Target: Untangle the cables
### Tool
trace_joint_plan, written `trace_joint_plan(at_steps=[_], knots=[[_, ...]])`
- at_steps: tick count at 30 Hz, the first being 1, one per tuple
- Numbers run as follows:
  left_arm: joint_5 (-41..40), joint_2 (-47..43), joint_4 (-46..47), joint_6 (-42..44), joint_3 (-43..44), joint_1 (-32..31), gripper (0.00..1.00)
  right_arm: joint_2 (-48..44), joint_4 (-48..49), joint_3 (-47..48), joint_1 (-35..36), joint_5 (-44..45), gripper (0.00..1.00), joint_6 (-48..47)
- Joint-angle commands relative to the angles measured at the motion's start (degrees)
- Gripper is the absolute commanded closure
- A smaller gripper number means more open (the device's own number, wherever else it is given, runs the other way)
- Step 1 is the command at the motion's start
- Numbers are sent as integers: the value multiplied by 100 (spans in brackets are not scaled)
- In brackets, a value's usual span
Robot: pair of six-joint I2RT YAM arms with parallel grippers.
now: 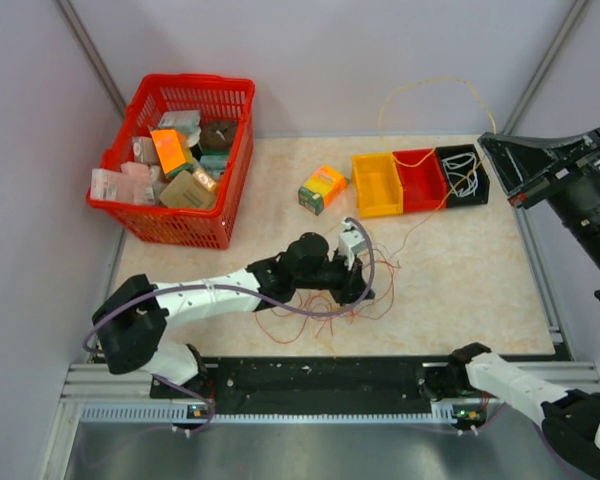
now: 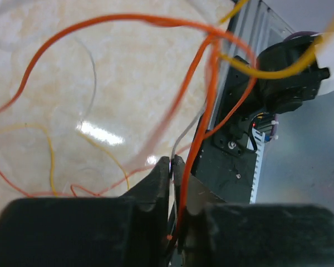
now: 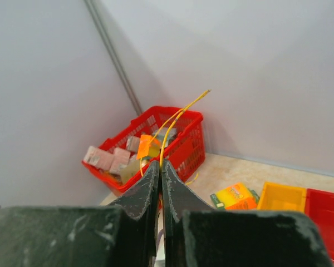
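So the left gripper [image 2: 171,167] is pinched nearly shut on the tangled cables [image 2: 196,122], while the right gripper [image 3: 160,167] is clamped tight on one yellow cable [image 3: 181,111].

From my remote station: thin orange, yellow and white cables [image 1: 370,305] sprawl in loose, tangled loops across the surface [image 1: 460,290], one yellow strand arcing high toward the right.

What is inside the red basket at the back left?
Small boxes and packets, including an orange box, fill the red basket. Whatever lies beneath the top layer is covered.
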Motion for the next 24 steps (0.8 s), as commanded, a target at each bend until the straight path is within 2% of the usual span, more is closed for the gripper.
trace_joint_plan(at_steps=[1, 4, 6, 9, 14, 18, 20, 22, 24], knots=[[-1016, -907, -156, 244, -665, 32, 100, -253, 268, 91, 49, 1463, 100, -477], [-1842, -1523, -569, 218, -1070, 49, 100, -429, 285, 64, 57, 2326, 100, -740], [-2806, -1988, -963, 43, -1264, 58, 100, -526, 347, 64, 49, 2924, 100, -916], [-3820, -2613, -1490, -195, -1572, 67, 100, -692, 513, 64, 49, 3724, 100, -1206], [-4550, -3326, -1817, -291, -1705, 76, 100, -878, 787, -313, 49, 3902, 100, -1365], [-5509, -4097, -2275, -232, -1695, 76, 100, -913, 760, -673, 49, 4507, 100, -1655], [-5240, -4398, -2005, 207, -1783, 76, 100, -1009, 743, -1024, 58, 4466, 100, -1560], [-4686, -4399, -1924, 446, -1661, 76, 100, -1071, 690, -1463, 49, 3862, 100, -1201], [-4211, -4145, -2055, 333, -1407, 76, 100, -1054, 672, -1702, 49, 3097, 100, -840]])
